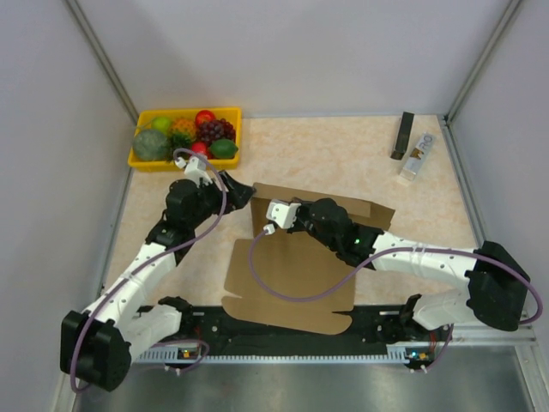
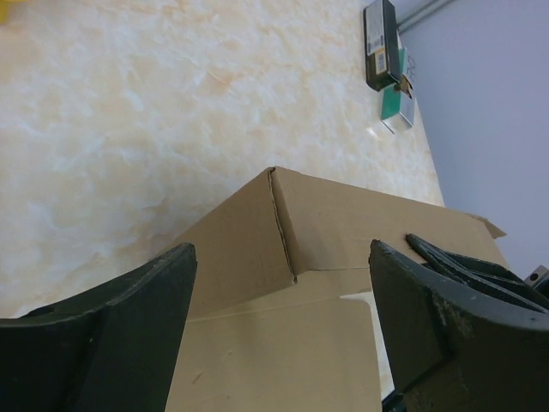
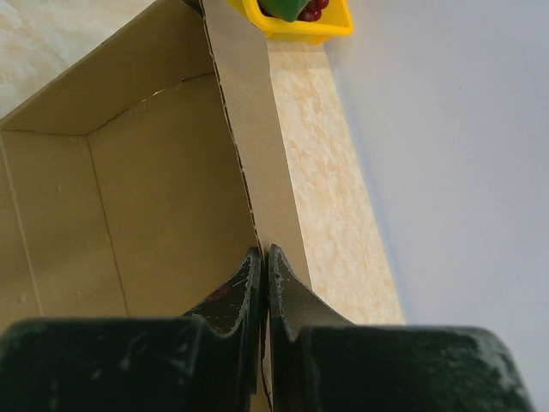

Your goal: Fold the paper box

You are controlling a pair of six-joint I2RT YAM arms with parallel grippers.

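Lying a little nearer than the middle of the tabletop (image 1: pixel 343 154), the paper box (image 1: pixel 292 287) is half formed. A flat brown panel reaches the near edge, and its walls stand up on the far and left sides. The right arm (image 1: pixel 403 256) crosses the box and hides much of its inside in the top view.

The right claw (image 3: pixel 264 275) is clenched on the upper edge of the far wall, one finger on each face of the cardboard. Only the wrist view shows this grip; from above the fingertips cannot be made out.

The left claw (image 2: pixel 281 253) is released, fingers spread wide, with the far-left corner of the box between them. Whether either finger touches the cardboard is hard to tell.

At the far-left corner sits a yellow tray of fruit (image 1: pixel 137 161), cut off at the top of the right wrist view. Near the far-right corner, well apart from the box, lie a black bar (image 1: pixel 402 136) and a small pack (image 1: pixel 416 159) — its label is too small to read.
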